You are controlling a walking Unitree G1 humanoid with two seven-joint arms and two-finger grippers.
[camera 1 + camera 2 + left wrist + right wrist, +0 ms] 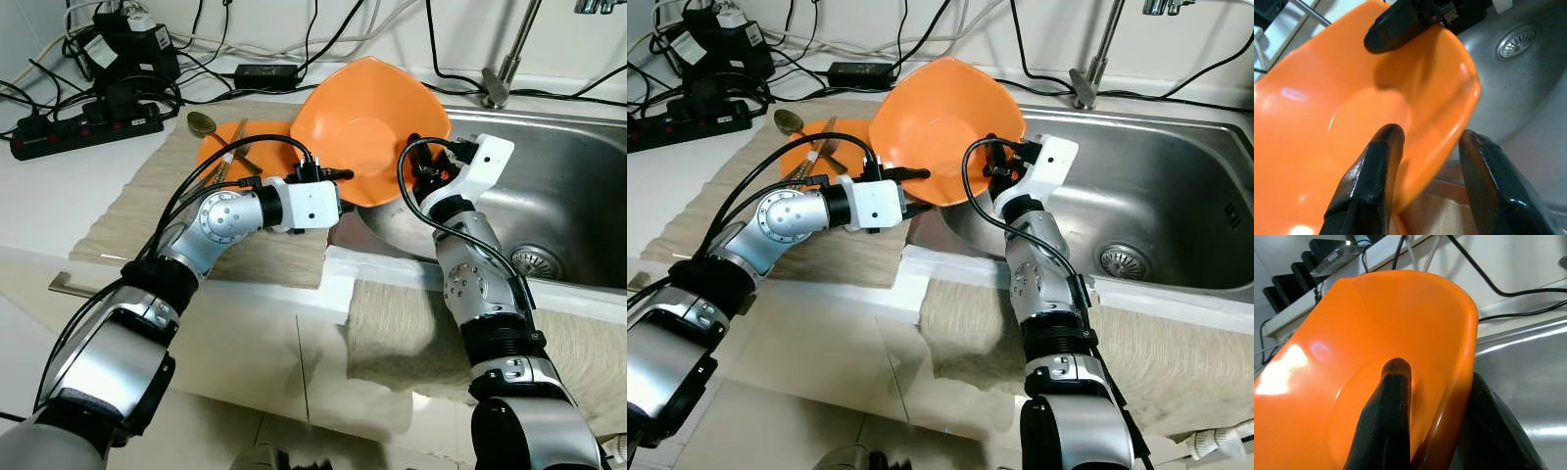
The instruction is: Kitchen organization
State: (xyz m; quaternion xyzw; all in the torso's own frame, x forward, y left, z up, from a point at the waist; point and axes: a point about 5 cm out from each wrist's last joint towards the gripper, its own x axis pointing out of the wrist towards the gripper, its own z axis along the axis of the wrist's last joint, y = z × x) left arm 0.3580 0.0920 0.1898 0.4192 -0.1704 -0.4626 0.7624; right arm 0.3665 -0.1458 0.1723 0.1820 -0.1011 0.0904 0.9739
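I held the orange bowl point(367, 132) tilted above the sink point(549, 186) edge, my left pincer point(1425, 166) open around its lower rim and my right pincer point(1437, 416) clamped, as far as I could tell, on its side rim.

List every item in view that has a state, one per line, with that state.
Orange bowl: lifted, tilted on edge over the sink's rim, held on one side.
Left hand: fingers straddling the bowl's rim.
Right hand: shut on the bowl's rim.
Sink: empty, drain uncovered.
Orange plate: flat on the mat, utensils on it.
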